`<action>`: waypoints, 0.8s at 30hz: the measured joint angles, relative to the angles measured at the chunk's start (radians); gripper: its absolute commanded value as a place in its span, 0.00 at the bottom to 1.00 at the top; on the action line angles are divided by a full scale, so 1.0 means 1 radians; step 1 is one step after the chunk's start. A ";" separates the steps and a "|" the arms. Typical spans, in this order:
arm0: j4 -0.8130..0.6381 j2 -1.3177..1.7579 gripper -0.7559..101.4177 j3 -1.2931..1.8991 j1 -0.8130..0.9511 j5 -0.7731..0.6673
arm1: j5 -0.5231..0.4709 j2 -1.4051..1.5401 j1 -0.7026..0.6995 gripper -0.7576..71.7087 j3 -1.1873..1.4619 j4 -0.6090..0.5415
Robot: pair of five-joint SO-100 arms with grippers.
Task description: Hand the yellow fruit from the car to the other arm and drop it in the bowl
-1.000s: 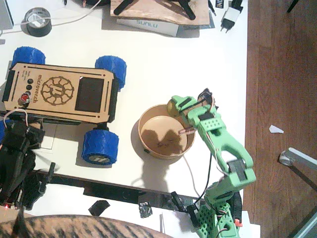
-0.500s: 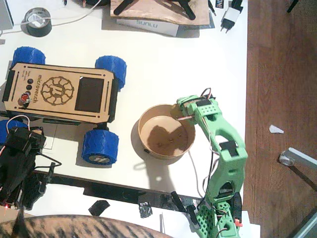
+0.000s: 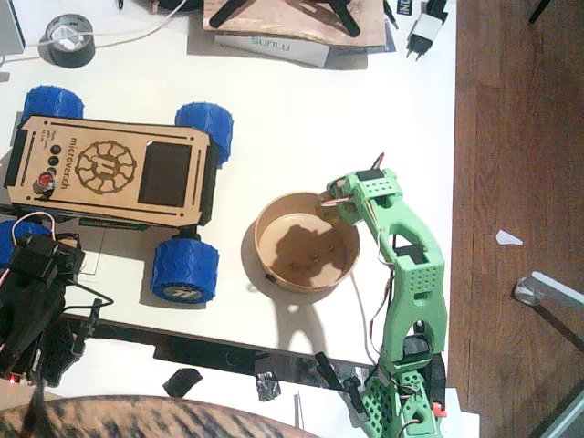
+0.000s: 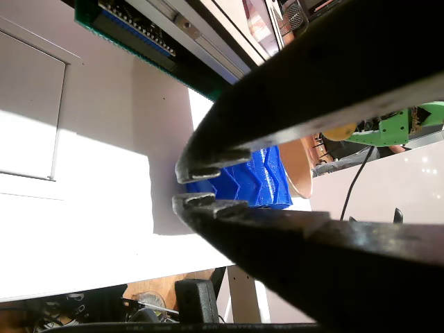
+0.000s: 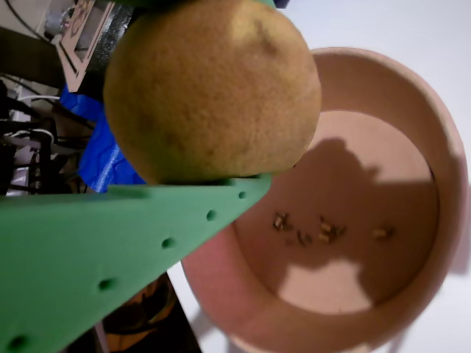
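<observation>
Green right arm is reaching over the right rim of the tan bowl, right gripper sitting at the rim's upper-right edge. In a wrist view the yellow fruit is sitting pinched against the perforated green jaw, hanging above the bowl, near its rim. Fruit is not touching the bowl floor; only a few crumbs are lying there. In the fixed view the fruit is hidden behind the gripper.

Black left arm is sitting at the lower-left table edge, below the car. In a wrist view the left gripper is showing its toothed black tips nearly touching, nothing between them, pointing toward a blue wheel with the bowl wall just beyond it.

Car is standing left of the bowl, apart from it, deck bare. Grey tape roll is lying at the top-left of the white table.
</observation>
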 measured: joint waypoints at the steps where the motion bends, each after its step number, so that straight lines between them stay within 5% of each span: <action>1: 0.000 0.000 0.01 0.000 0.000 0.000 | 0.000 -0.009 0.000 0.01 -0.017 0.018; 24: 0.000 0.000 0.02 0.000 0.000 0.000 | -0.035 -0.025 -0.083 0.01 -0.048 0.219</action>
